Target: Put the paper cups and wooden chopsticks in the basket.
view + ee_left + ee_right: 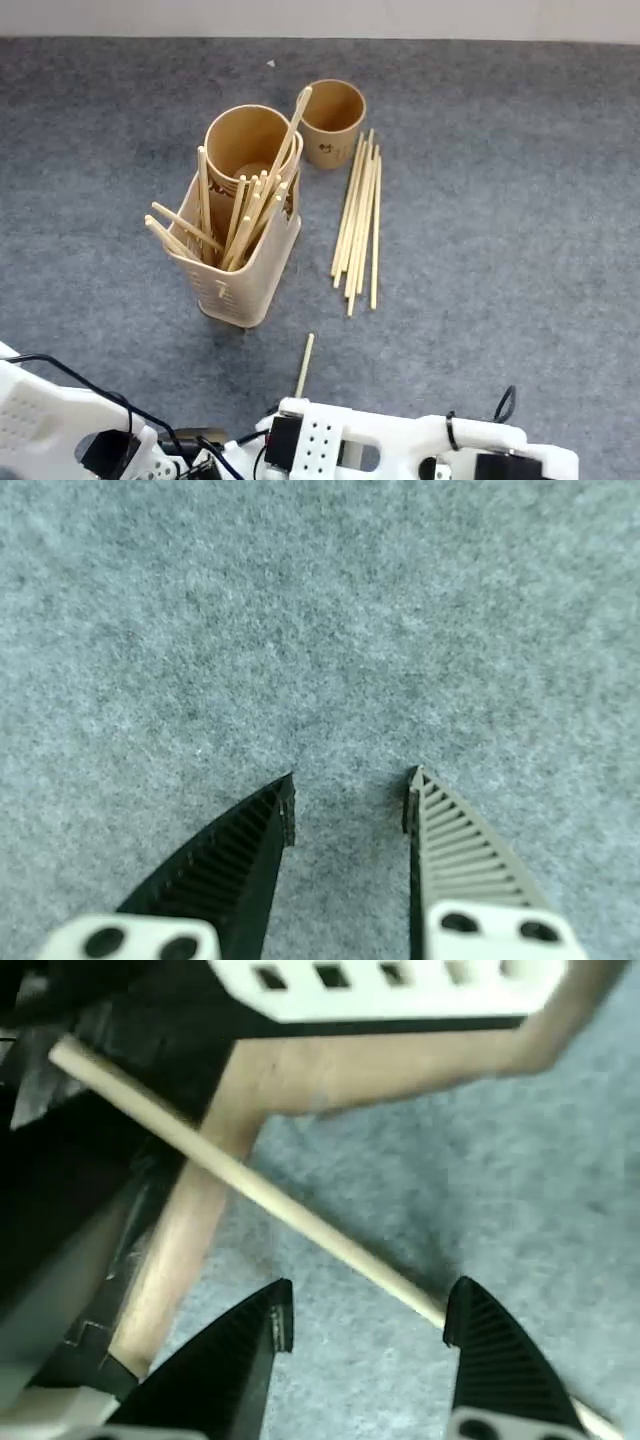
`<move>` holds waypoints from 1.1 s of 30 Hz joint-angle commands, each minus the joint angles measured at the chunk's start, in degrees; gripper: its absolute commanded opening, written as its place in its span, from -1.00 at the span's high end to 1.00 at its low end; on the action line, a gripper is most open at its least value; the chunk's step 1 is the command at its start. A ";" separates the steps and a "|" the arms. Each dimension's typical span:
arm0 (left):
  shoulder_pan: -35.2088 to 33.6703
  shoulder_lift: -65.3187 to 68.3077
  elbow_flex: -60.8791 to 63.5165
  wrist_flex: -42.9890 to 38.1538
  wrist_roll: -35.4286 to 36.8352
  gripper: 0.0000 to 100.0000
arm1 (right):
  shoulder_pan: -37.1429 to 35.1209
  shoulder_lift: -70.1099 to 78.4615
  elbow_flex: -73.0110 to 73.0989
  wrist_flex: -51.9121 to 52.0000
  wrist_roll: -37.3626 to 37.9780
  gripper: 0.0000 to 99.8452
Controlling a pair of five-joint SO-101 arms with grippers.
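A beige basket (240, 270) stands on the grey carpet, holding a paper cup (250, 145) and several wooden chopsticks (225, 225). A second paper cup (331, 120) stands upright just behind it. To the right of the basket a bundle of chopsticks (358, 220) lies flat on the carpet. A single chopstick (304, 365) (300, 1215) lies near the front, one end under the arms. My right gripper (370, 1305) is open just above it, and the stick runs slantwise past its fingertips. My left gripper (350, 800) is open over bare carpet.
Both white arm bodies (400, 445) sit along the front edge with black cables (110, 400). A white arm part (390, 985) and a blurred tan shape (200, 1210) hang close over the right gripper. Carpet spreads wide to the right of the bundle.
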 commanded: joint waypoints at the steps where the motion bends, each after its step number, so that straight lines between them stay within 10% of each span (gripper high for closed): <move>1: 1.71 0.04 0.40 -0.62 -0.09 0.58 | -0.48 3.56 0.13 -1.27 -0.44 0.59; 13: 1.71 0.04 0.40 -0.35 -0.09 0.58 | 3.91 9.27 -5.85 -0.57 -3.52 0.89; 25: 0.92 0.04 0.40 -0.53 -0.09 0.58 | 22.37 9.54 -41.27 27.47 -8.62 0.91; 33: 1.01 0.04 0.40 -0.35 -0.09 0.58 | 38.73 9.80 -67.21 36.70 6.95 0.91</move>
